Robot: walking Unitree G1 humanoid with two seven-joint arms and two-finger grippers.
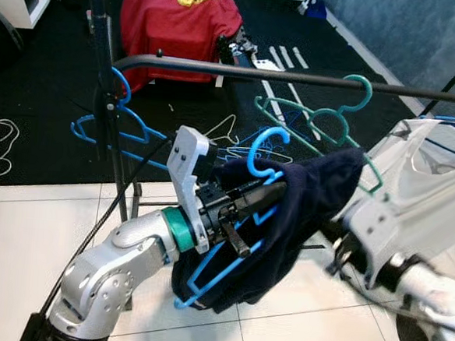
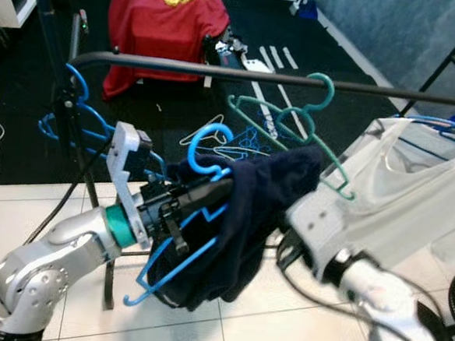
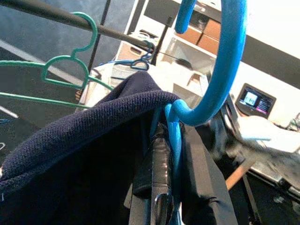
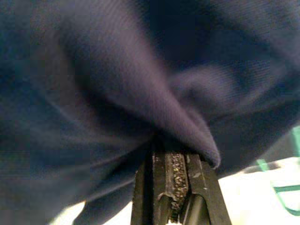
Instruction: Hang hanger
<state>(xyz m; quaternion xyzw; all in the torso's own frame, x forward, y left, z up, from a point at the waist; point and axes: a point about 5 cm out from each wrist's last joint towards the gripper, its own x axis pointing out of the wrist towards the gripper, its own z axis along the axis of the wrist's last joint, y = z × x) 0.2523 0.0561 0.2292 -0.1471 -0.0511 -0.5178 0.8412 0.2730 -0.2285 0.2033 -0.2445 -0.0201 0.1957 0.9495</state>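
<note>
We hold the blue hanger (image 1: 230,241) by its neck in our left pincer (image 1: 244,207), fingers clamped just under the hook, below the rail (image 1: 296,78). It looks light and stiff, though the soft dark garment (image 1: 295,214) draped on it adds slack weight that could slide; the neck seems the sound place to hold. Our right pincer (image 4: 176,183) is pinched on a fold of that cloth. The garment hides most of the hanger's far shoulder, and the right fingers are probably buried behind it in the head views.
</note>
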